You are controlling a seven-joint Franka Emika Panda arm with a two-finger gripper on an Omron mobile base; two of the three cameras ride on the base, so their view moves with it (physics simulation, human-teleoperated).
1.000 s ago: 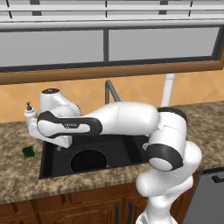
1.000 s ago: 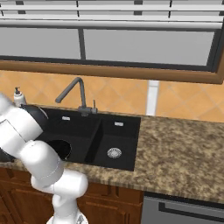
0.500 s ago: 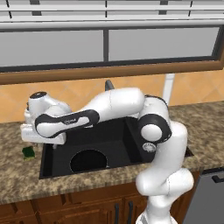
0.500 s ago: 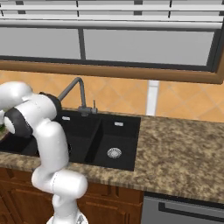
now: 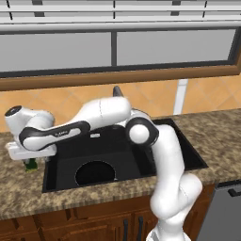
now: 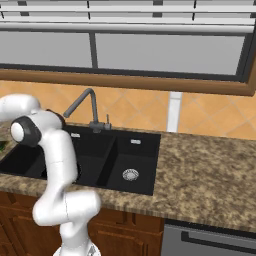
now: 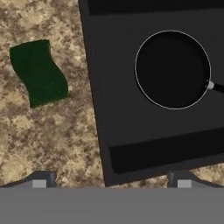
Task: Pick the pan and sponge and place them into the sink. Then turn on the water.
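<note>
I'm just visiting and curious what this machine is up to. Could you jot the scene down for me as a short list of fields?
pan: the pan lies flat inside the sink, handle toward the right edge of the hand view
sponge: the sponge lies green side up on the speckled counter, beside the sink, untouched
gripper: the gripper is open, holding nothing, above the sink's edge
tap: the tap shows no water
left to do: sponge into the sink, then water on

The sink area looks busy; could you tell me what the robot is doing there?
The pan already lies in the sink's wide basin. The arm has swung left over the counter, and its tool hangs open and empty near the green sponge, which still sits on the granite. No water is running.
</note>
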